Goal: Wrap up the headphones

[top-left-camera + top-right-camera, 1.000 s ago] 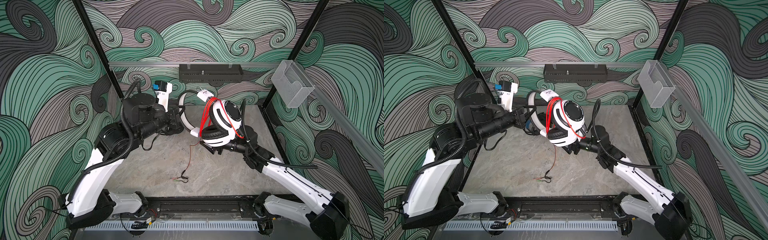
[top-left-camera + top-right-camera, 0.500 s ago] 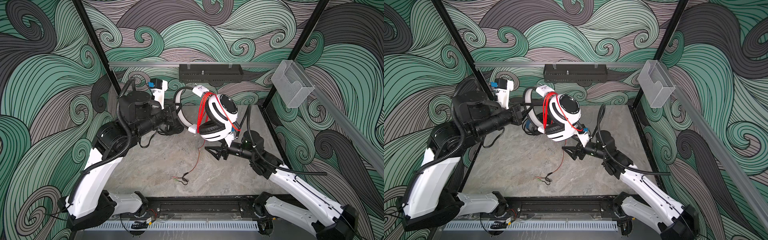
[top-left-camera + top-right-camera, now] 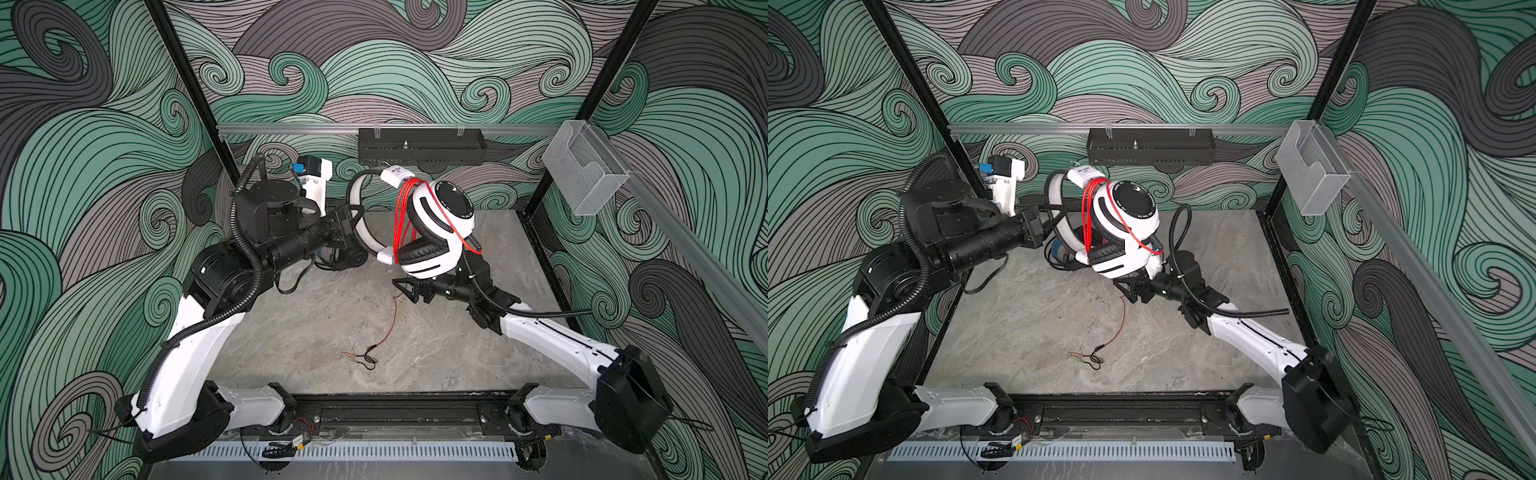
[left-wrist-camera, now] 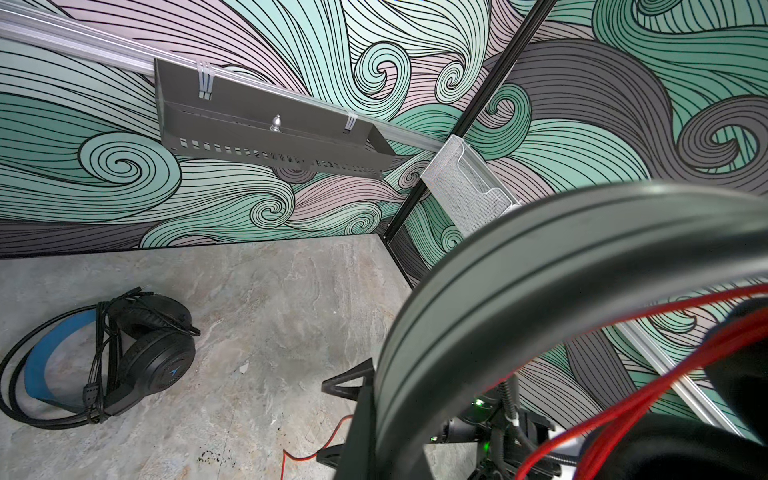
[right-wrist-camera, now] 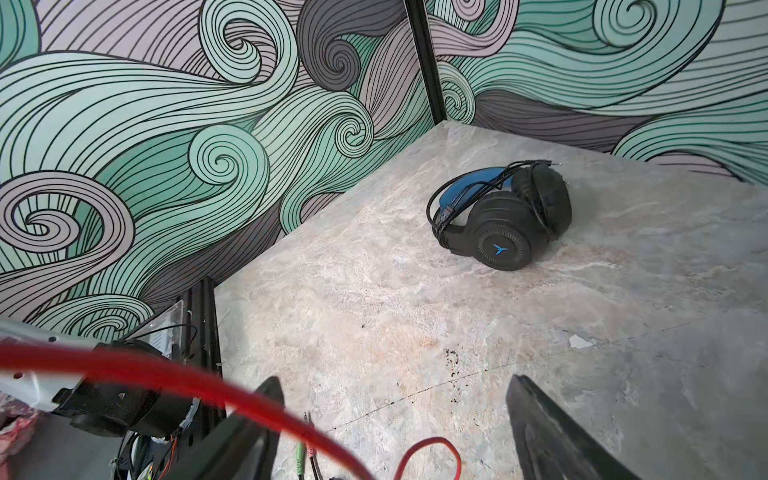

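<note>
Where the left arm reaches in from its side, the left gripper (image 3: 352,218) is clamped on the headband (image 4: 540,257) of the white headset (image 3: 440,226) and holds it clear of the table (image 3: 457,353) near the back wall. Exactly how its pads sit on the band is hard to make out in either top view.

Item: white headset. White ear cups, black cushions, round black cap facing up. It hangs in the air, tilted, with the headband arching toward the left arm.

Item: red cable (image 3: 404,216). Several loops are wound over the headset between band and ear cup, and one strand crosses the cup's outer face. A loose length drops to the table and ends in green-tipped plugs (image 3: 349,356) lying on the open middle of the surface.

Item: right gripper (image 5: 394,379). Jaws spread wide with nothing between them. It sits low, just under the lower ear cup, pointing toward the left arm.

Item: black headset (image 5: 503,224). Blue headband lining, black cable wrapped around it. It lies on its side on the table toward the back, below the raised headset, and is largely hidden in both top views.

Item: black slotted tray (image 3: 419,145), on the back rail.

Item: silver-grey wire-mesh holder (image 3: 582,178), on the right-hand rail.
</note>
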`<state>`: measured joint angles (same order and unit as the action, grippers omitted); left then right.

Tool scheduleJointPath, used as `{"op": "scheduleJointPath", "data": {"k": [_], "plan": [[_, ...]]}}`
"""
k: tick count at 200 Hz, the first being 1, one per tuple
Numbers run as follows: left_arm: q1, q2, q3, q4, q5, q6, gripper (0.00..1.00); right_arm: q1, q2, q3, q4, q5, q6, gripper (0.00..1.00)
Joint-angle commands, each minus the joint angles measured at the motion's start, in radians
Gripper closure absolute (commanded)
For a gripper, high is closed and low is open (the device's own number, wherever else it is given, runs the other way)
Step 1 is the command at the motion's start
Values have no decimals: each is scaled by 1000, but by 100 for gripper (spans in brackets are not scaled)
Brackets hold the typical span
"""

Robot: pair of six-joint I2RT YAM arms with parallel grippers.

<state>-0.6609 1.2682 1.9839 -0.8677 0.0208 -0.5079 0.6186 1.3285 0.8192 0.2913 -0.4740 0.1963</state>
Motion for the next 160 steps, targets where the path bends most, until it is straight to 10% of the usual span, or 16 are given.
{"op": "scheduleJointPath", "data": {"k": [1, 160], "plan": [[15, -5, 50, 111, 38, -70, 100, -3, 39, 15, 113, -33, 41, 18], [188, -30, -48, 165, 146, -224, 100, 8, 128, -9, 135, -119, 30, 100]]}}
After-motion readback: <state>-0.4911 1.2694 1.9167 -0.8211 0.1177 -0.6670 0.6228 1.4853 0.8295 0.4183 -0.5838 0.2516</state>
